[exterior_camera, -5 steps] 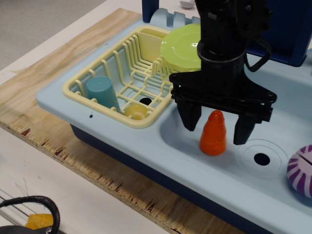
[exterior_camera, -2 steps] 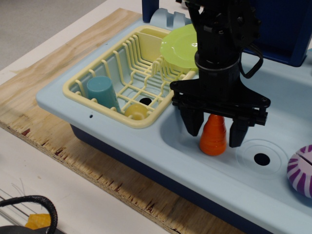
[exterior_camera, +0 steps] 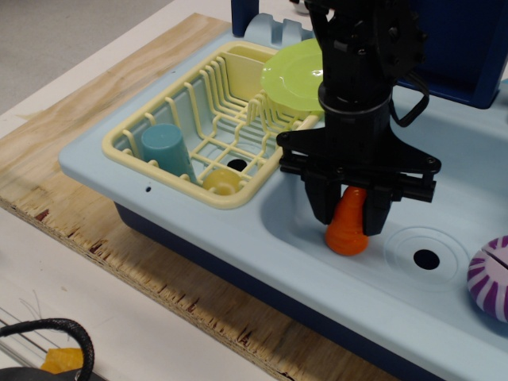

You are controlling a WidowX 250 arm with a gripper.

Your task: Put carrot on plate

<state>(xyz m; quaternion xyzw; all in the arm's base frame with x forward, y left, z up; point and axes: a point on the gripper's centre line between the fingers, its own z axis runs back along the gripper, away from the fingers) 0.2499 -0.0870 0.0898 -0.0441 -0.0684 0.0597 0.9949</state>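
The orange ridged carrot [exterior_camera: 348, 226] stands in the light-blue sink basin [exterior_camera: 444, 294], slightly tilted. My black gripper [exterior_camera: 349, 214] is down over it, its two fingers closed against the carrot's sides, with the carrot's upper part visible between them. The lime-green plate [exterior_camera: 292, 75] leans upright at the back right of the yellow dish rack [exterior_camera: 163, 171], partly hidden behind my arm.
A teal cup [exterior_camera: 167, 151] and a small yellow cup [exterior_camera: 221, 182] sit in the rack. A purple-and-white striped ball [exterior_camera: 494, 278] lies at the right of the basin, beside the drain hole [exterior_camera: 426, 259]. A wooden board [exterior_camera: 87, 103] lies under the sink. A dark blue backsplash [exterior_camera: 468, 48] stands behind.
The gripper has come down over the carrot and its fingers have closed from wide open onto the carrot's sides. The carrot has tilted slightly.
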